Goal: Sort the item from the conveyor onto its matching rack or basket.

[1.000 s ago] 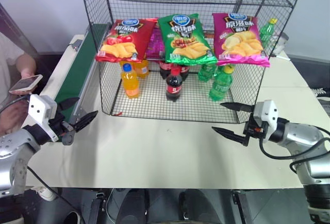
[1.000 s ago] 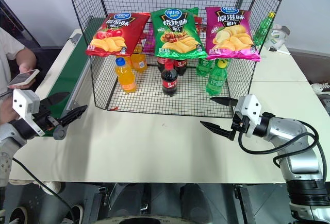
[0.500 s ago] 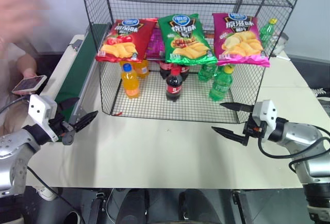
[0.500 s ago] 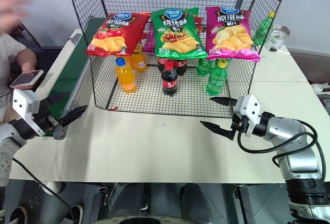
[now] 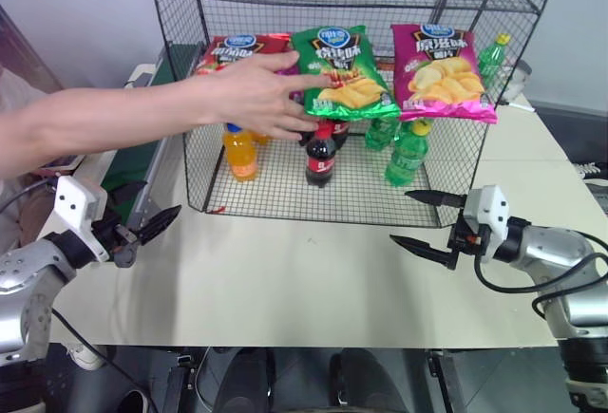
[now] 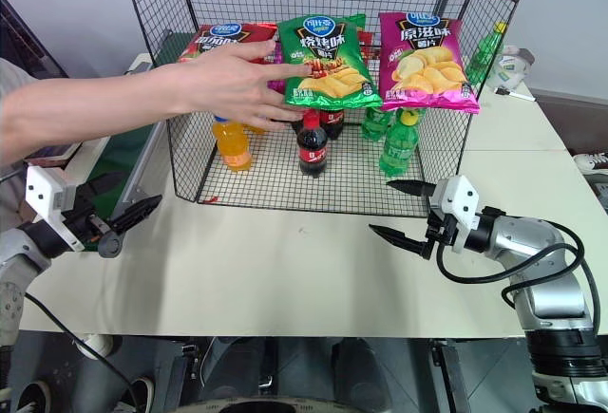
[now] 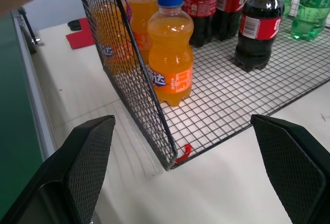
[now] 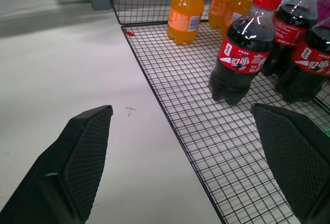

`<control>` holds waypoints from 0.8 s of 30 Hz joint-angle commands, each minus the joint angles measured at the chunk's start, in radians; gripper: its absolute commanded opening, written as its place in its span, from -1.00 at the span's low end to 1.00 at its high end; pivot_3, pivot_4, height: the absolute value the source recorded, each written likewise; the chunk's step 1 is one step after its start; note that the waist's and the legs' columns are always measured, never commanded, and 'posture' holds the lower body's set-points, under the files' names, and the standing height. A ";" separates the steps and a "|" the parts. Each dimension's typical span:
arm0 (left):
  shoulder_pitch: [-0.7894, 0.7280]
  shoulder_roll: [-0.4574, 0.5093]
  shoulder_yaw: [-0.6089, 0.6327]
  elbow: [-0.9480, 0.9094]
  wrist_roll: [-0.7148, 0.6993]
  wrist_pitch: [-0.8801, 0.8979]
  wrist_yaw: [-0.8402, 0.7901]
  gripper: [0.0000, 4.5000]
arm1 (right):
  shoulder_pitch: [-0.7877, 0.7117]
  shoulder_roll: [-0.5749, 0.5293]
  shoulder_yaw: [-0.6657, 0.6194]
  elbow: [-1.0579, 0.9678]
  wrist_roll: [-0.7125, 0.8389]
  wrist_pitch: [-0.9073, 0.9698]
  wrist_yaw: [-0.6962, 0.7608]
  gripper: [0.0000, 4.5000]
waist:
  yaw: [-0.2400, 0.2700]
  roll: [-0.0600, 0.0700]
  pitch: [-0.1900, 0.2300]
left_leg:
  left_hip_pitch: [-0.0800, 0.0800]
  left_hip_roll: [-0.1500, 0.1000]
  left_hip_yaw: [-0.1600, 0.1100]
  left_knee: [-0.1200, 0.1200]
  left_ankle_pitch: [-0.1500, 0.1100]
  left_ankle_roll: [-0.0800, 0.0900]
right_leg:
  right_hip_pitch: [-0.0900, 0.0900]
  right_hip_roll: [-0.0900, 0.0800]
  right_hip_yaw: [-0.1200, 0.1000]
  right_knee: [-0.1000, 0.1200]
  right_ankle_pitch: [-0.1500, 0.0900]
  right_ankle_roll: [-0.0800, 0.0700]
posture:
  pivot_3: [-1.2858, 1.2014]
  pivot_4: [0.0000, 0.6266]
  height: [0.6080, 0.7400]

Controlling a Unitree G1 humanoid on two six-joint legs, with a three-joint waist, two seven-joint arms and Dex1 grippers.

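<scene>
Left eye view shows me a person's hand point(image 5: 261, 95) reaching across the rack point(image 5: 342, 81) and touching the green crisp bag point(image 5: 344, 71). That bag sits on the rack's middle shelf, between the red crisp bag point(image 5: 228, 52) and the magenta crisp bag point(image 5: 443, 60). So the item is already on the rack, not on the conveyor point(image 5: 133, 161). I can see no bag on the part of the belt that shows.

My left gripper point(image 5: 150, 224) hangs above the table point(image 5: 285, 290), near the belt, with its fingers spread wide and nothing between them. My right gripper point(image 5: 427, 220) hangs just in front of the rack's lower right corner, also wide open and empty.

I think I have nothing to sort right now. The person may be taking the green bag to put it on the belt, but I cannot be sure. Picking, carrying and placing are all left for me to do.
</scene>
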 commanded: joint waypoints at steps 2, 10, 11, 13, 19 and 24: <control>-0.001 0.003 0.023 -0.022 0.000 -0.018 0.004 1.00 | -0.016 0.001 -0.002 -0.005 0.005 -0.029 0.005 0.99 | 0.000 0.000 0.000 | 0.000 0.000 0.000 0.000 0.000 0.000 | 0.000 0.000 0.000 0.000 0.000 0.000 | 0.03 -0.52 0.98; 0.005 -0.008 0.016 -0.035 0.001 -0.008 0.016 1.00 | -0.015 0.003 0.011 0.010 -0.001 -0.050 0.005 0.99 | 0.000 0.000 0.000 | 0.000 0.000 0.000 0.000 0.000 0.000 | 0.000 0.000 0.000 0.000 0.000 0.000 | 0.03 -0.52 0.98; 0.004 -0.008 0.014 -0.035 0.001 -0.010 0.015 1.00 | -0.017 0.003 0.012 0.012 -0.001 -0.052 0.005 0.99 | 0.000 0.000 0.000 | 0.000 0.000 0.000 0.000 0.000 0.000 | 0.000 0.000 0.000 0.000 0.000 0.000 | 0.03 -0.52 0.98; 0.002 -0.009 0.014 -0.032 0.003 -0.011 0.015 1.00 | -0.020 0.003 0.015 0.017 -0.002 -0.055 0.005 0.99 | 0.000 0.000 0.000 | 0.000 0.000 0.000 0.000 0.000 0.000 | 0.000 0.000 0.000 0.000 0.000 0.000 | 0.03 -0.52 0.98; 0.014 -0.017 0.015 -0.041 0.001 -0.013 0.016 1.00 | -0.024 0.002 0.021 0.025 -0.002 -0.062 0.007 0.99 | 0.000 0.000 0.000 | 0.000 0.000 0.000 0.000 0.000 0.000 | 0.000 0.000 0.000 0.000 0.000 0.000 | 0.03 -0.52 0.98; 0.018 -0.023 0.012 -0.048 0.002 -0.010 0.016 1.00 | -0.027 -0.002 0.020 0.030 -0.002 -0.066 0.011 0.99 | 0.000 0.000 0.000 | 0.000 0.000 0.000 0.000 0.000 0.000 | 0.000 0.000 0.000 0.000 0.000 0.000 | 0.03 -0.52 0.98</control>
